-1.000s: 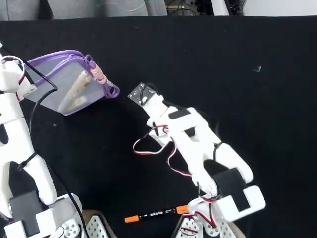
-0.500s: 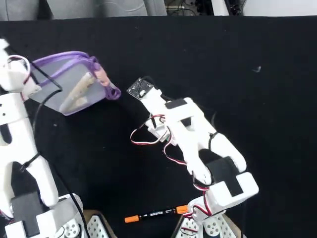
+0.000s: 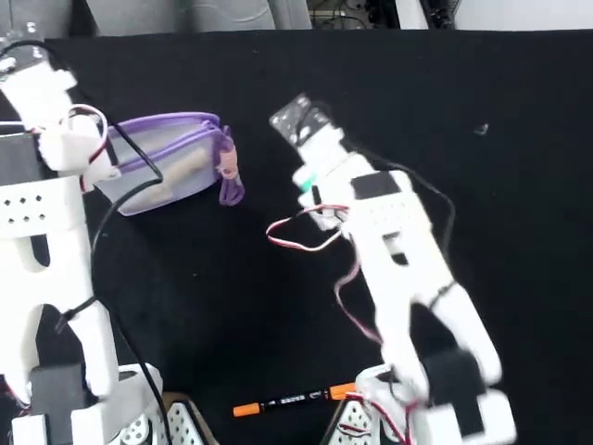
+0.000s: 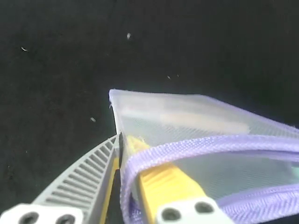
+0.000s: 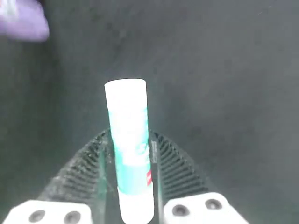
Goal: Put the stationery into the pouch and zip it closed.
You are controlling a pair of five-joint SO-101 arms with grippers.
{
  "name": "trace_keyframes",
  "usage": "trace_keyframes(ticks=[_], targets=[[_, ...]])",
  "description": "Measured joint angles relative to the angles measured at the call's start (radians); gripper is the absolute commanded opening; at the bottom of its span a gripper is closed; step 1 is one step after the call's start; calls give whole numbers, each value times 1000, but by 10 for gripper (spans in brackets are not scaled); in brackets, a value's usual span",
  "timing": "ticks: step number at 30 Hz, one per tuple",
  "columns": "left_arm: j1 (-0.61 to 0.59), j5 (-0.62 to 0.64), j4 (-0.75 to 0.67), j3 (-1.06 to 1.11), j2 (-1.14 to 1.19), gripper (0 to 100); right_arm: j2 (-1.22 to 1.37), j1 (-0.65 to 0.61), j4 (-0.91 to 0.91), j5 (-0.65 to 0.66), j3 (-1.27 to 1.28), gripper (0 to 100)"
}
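The left gripper point(image 4: 124, 145) is gripping one end of the translucent pouch point(image 4: 201, 140), with its grey and yellow fingers point(image 4: 161, 184) clamped on the purple zip edge. In the high view, the pouch point(image 3: 167, 176) is hanging out from this gripper point(image 3: 94, 153) on the left side of the black desk point(image 3: 491, 241). Its purple rim is standing apart in a loop. A pale stick-like item point(image 3: 178, 167) is lying inside the pouch, and it is also showing through the mesh wall in the left wrist view point(image 4: 205, 122). A pink pull with a purple loop point(image 3: 228, 176) is dangling from the pouch's end nearest the right arm.

The right gripper point(image 5: 130, 140) is holding a white and teal glue stick point(image 5: 126, 107), and its ribbed fingers are pressing on the tube from both sides. The tube's flat end is pointing out past the fingertips. In the high view, this gripper is hovering just beside the pouch's dangling end, apart from it.

An orange-capped marker pen point(image 3: 292, 400) is lying on the desk near the arms' bases, well apart from the pouch.
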Motion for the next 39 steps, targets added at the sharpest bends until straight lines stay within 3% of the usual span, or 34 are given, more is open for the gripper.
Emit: trace_keyframes(ticks=[10,25,39], targets=[[52,-2,48,38,-74,27,-322,-69,-183,-167,0,11],[46,0,-52,160,-158,27,-221,-281,-707,-281,8,11],[-15,2,-138,140,-81,27,-219,-399,-1304,-284,281,11]])
